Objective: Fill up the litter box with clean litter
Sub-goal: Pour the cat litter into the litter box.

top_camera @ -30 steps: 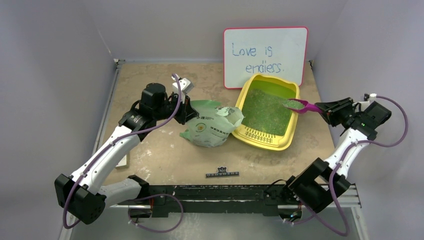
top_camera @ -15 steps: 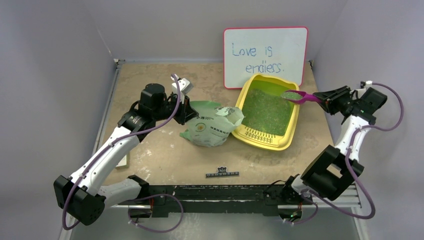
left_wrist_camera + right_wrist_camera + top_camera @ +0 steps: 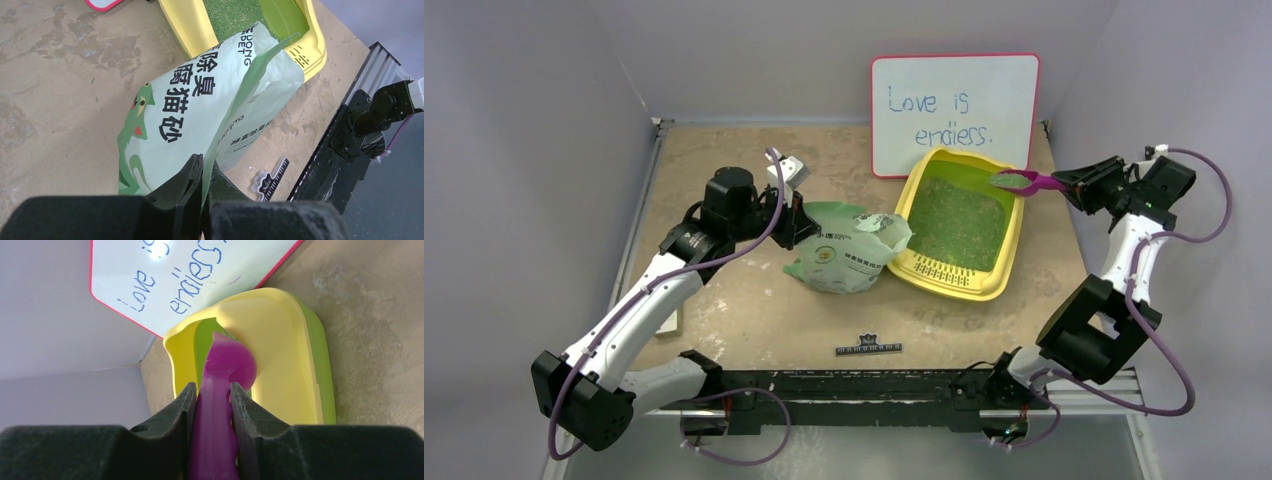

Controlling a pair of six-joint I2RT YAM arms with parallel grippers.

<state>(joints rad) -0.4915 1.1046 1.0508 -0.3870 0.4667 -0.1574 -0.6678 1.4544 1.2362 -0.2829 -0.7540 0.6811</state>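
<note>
Left arm (image 3: 639,305) stretched forward, left claw (image 3: 202,170) pinched shut, right arm (image 3: 1127,268) folded upright, right claw (image 3: 212,390) clamped.

CAMERA PLACEMENT

Top external: fixed high behind the bases, looking down across the tabletop (image 3: 754,310). Left wrist: close behind the left end effector (image 3: 202,161), facing the bag (image 3: 185,110). Right wrist: close behind the right end effector (image 3: 212,390), facing the litter box (image 3: 280,340), which all three views share.

The black right fingers (image 3: 172,412) flank a magenta scoop (image 3: 216,405); beyond them the yellow litter box (image 3: 946,270) holds grass-green clean litter (image 3: 954,220). Ahead of the black left fingers (image 3: 187,182), a pale green bag (image 3: 190,100) carries black characters and a cat print. The surface (image 3: 744,300) is mottled tan.
</note>
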